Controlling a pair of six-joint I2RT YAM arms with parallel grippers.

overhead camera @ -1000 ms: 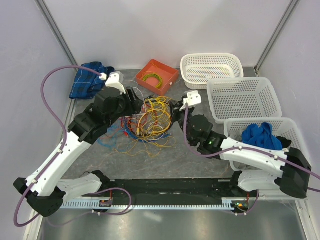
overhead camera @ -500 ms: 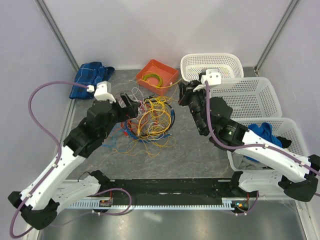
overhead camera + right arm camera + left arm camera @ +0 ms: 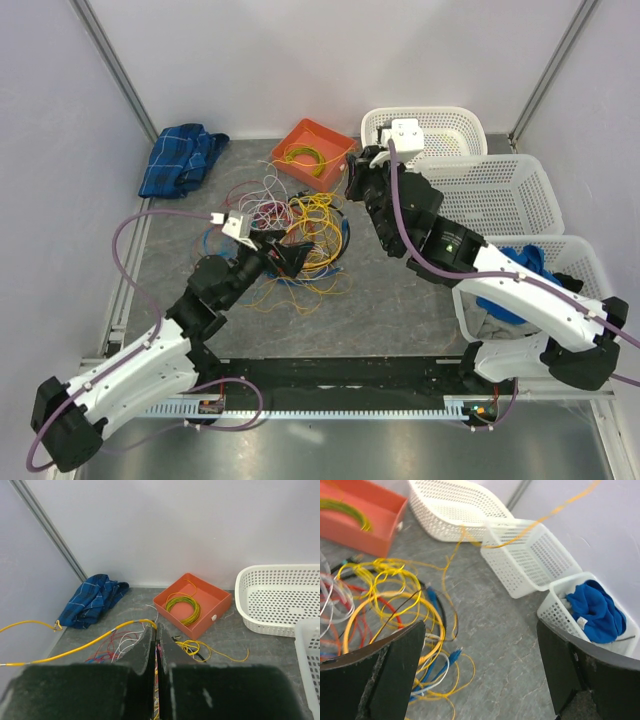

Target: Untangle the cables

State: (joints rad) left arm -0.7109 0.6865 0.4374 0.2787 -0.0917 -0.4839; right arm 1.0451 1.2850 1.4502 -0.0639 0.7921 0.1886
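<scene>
Left gripper: fingers spread wide with nothing between them, hovering well above the near edge of the heap, centre of the top view.
Cables: tangle of thin yellow, orange, red, blue and white wires on the grey table, mid-frame, loops piled over one another.
Right gripper: pinched tight on one long yellow cable, held high over the heap's far side, centre-right.
Step in hand: looks like drawing that single strand clear.
Doing it well: I'd press the open left hand down on the heap close to where the strand leaves it, then pull slowly and high. A snagged loop would drag the whole pile along.
Near basket: white perforated plastic basket, lower right, holds a bunched blue cloth.
Middle basket: white lattice basket, mid-right, no contents that I can see.
Far basket: oval white basket, upper right, partly hidden by the right arm.
Tray: square orange plastic tray, upper centre, holds a coiled yellow-green cable.
</scene>
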